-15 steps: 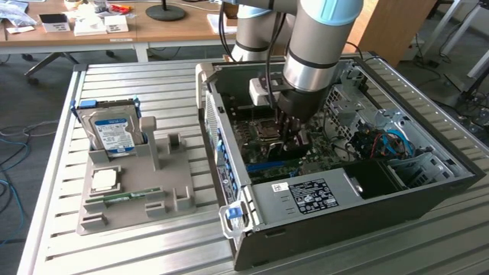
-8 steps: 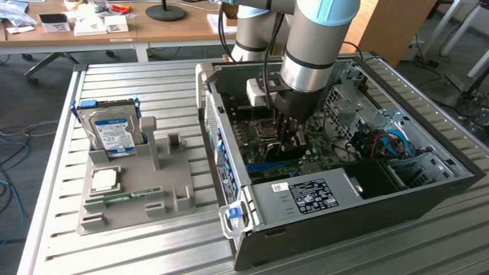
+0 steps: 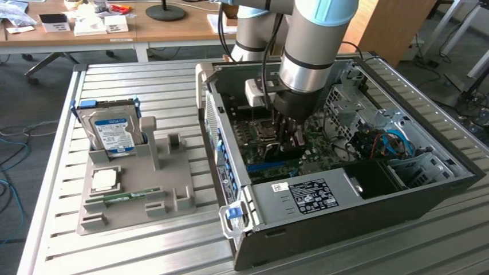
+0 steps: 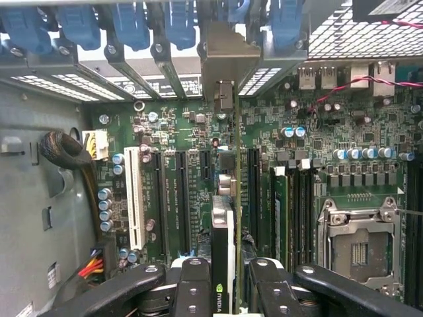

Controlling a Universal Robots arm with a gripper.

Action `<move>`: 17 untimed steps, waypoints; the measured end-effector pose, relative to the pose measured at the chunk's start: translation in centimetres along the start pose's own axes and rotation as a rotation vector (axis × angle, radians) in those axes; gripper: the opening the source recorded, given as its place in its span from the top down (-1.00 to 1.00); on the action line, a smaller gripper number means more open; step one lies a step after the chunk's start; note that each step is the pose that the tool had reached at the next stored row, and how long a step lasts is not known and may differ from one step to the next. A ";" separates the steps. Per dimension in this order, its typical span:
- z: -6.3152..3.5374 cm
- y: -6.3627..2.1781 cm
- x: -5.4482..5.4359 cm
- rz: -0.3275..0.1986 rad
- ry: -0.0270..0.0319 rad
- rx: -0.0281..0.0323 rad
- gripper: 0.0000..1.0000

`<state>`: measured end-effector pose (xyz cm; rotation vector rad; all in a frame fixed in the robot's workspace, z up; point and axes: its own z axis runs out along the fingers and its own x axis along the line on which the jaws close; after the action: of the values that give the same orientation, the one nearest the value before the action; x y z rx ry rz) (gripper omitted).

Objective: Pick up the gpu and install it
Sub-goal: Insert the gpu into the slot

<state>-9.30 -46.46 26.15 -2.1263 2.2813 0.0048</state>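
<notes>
Our end effector (image 4: 228, 284), narrowly parted, gripped the gpu (image 4: 222, 228) edge-on over the motherboard (image 4: 172, 132). Installation was in hand; seating, we judged, demanded keeping it square and pressing straight down.

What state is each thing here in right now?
Thin dark gpu card: on edge over green motherboard, gripped.
Black two-fingered gripper: shut on gpu card.
Dark metal computer case: side open.
Silver hard drive, blue-white label: upright in grey plastic holder.
Narrow green memory stick: flat in holder.
</notes>
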 end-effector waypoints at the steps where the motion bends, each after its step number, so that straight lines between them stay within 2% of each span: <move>1: 0.04 0.05 0.0 0.000 0.0001 0.0000 0.47; 15: 0.46 0.21 0.0 0.000 0.0003 -0.0002 0.47; 17: 0.47 0.23 0.0 0.000 -0.0041 -0.0004 0.47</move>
<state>-9.52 -46.46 25.68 -2.1244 2.2793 0.0097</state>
